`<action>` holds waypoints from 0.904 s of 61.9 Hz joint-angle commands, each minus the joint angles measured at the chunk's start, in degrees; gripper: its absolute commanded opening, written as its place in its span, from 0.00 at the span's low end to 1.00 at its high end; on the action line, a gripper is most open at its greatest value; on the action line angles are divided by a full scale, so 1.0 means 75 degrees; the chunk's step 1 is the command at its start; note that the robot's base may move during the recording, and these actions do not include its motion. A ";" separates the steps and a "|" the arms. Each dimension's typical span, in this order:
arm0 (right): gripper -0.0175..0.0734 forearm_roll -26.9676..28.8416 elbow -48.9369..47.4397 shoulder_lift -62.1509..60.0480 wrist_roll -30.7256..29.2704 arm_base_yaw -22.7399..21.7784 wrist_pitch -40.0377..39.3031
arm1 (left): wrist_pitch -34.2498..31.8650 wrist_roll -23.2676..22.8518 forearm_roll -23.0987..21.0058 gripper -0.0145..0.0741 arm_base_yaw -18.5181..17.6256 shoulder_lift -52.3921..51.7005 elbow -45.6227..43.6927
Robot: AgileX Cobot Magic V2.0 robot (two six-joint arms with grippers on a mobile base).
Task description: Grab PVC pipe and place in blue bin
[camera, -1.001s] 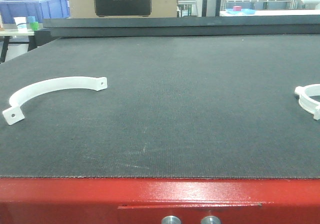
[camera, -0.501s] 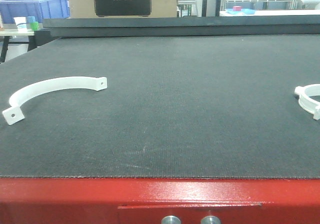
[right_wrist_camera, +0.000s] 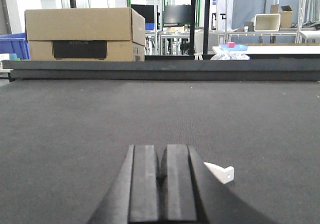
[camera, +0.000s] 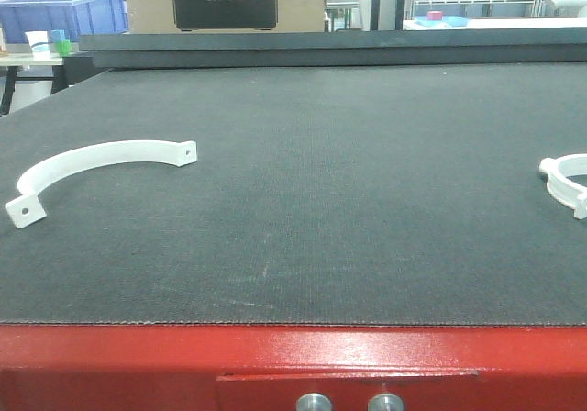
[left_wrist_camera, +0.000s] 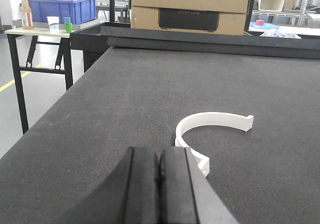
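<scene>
White curved PVC pipe bracket (camera: 96, 155) lying at left on the dark woven mat (camera: 321, 200), blue plastic bin (camera: 64, 15) at upper left, left gripper (left_wrist_camera: 160, 160) and right gripper (right_wrist_camera: 161, 159) both pressed closed.

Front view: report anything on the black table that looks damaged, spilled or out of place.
Nothing stands out. One white half-ring bracket lies flat and intact at the left; a second bracket is cut off by the right frame edge. No spills on the table.
</scene>
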 commanded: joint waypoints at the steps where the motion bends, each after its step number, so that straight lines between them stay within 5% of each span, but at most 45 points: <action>1: 0.01 -0.0131 0.0007 -0.0025 -0.0041 0.0007 -0.0648 | -0.0205 0.0012 0.0010 0.04 0.0024 -0.0039 -0.0013; 15: 0.01 -0.0266 0.0007 -0.0025 -0.0041 0.0007 -0.2512 | -0.1875 0.0012 0.0010 0.04 0.0024 -0.0039 -0.0013; 33: 0.01 -0.0245 -0.1434 -0.0011 -0.0041 0.0007 -0.2177 | -0.1822 0.0012 0.0010 0.04 0.0024 0.0098 -0.1302; 56: 0.01 -0.0245 -0.3691 0.2266 -0.0041 0.0007 -0.1247 | -0.1094 0.0012 0.0010 0.04 0.0024 0.2858 -0.4070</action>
